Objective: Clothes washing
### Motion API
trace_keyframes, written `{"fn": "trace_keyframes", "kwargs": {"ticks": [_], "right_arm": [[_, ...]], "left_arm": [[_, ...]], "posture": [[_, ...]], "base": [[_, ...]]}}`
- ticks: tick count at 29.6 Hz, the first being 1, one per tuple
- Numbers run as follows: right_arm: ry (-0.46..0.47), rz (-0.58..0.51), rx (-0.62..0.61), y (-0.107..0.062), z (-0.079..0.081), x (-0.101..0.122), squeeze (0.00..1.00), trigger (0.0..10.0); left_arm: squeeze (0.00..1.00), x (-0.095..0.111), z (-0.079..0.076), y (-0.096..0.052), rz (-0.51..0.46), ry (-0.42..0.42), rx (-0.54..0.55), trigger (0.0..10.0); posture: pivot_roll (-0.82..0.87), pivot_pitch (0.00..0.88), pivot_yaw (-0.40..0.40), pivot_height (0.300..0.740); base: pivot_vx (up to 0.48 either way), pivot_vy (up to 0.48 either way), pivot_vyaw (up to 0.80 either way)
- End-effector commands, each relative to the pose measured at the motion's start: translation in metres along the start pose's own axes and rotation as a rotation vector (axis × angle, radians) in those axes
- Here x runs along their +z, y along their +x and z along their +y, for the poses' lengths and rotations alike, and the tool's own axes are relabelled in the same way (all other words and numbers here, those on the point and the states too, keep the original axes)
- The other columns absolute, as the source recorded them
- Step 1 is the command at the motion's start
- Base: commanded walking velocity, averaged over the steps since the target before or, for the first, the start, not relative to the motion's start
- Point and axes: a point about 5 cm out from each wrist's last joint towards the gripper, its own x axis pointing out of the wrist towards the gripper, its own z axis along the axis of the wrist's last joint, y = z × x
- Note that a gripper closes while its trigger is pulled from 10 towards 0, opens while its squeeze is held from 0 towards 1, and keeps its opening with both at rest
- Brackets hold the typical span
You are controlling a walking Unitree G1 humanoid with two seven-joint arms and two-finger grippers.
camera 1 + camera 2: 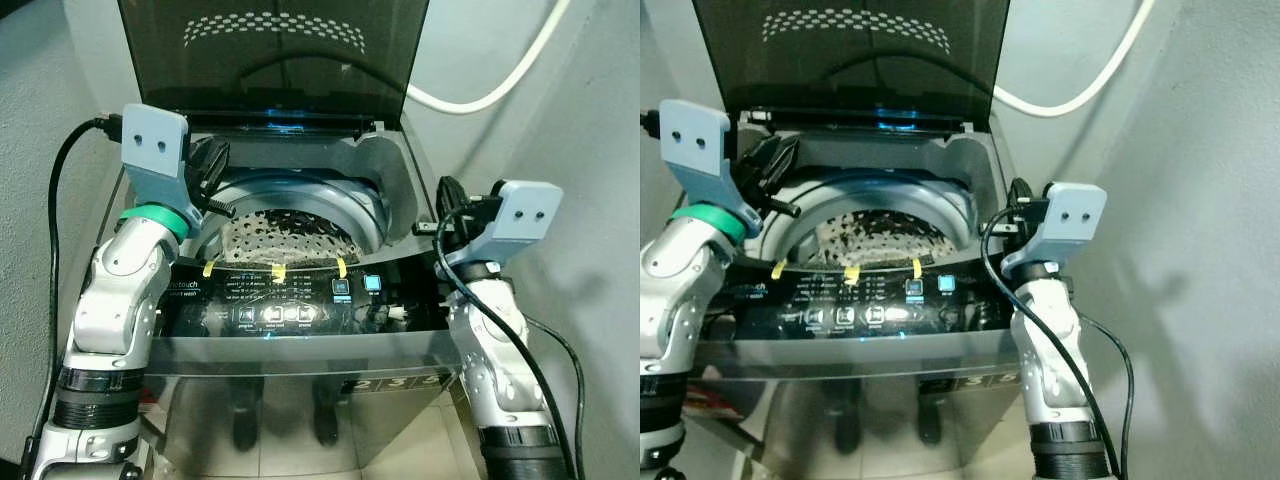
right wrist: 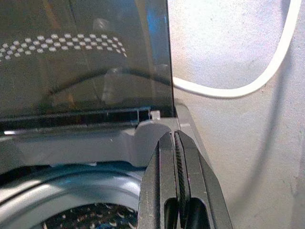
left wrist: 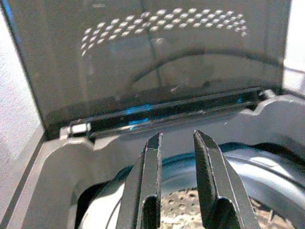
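From the head views, the top-loading washing machine (image 1: 300, 330) stands with its lid (image 1: 270, 55) raised and bare perforated metal showing in the drum. The left gripper (image 3: 176, 152), fingers slightly spread and empty, hovers over the drum's left rim. The right gripper (image 2: 177, 167), fingers pressed together, sits by the right rim; closing the lid calls for a gentle push from behind its top edge.

Dim, bluish indoor light; printed white dots on the raised lid (image 1: 270, 50), wrist views soft.
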Motion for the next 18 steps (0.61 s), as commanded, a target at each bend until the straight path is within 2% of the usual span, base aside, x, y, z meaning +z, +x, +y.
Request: {"fn": "trace_keyframes", "kwargs": {"ticks": [1,9,18], "right_arm": [[0.013,0.024,0.0,-0.0003,0.0005,-0.0043,0.0,10.0],[0.029,0.046,0.015,-0.0002,0.0045,-0.0054,0.0,10.0],[0.013,0.053,0.021,-0.0009,0.0047,-0.006,0.0,10.0]], "left_arm": [[0.0,-0.0041,0.0011,-0.0012,0.01,0.003,0.018,10.0],[0.0,-0.0096,0.005,-0.0001,0.028,0.002,0.077,10.0],[0.0,-0.0135,0.0034,0.0026,0.035,0.004,0.089,10.0]], "posture": [[0.08,0.027,0.001,0.74],[0.08,0.021,-0.005,0.74],[0.07,0.022,0.001,0.74]], "base": [[0.0,0.0,0.0],[0.0,0.0,0.0],[-0.376,0.0,0.0]]}}
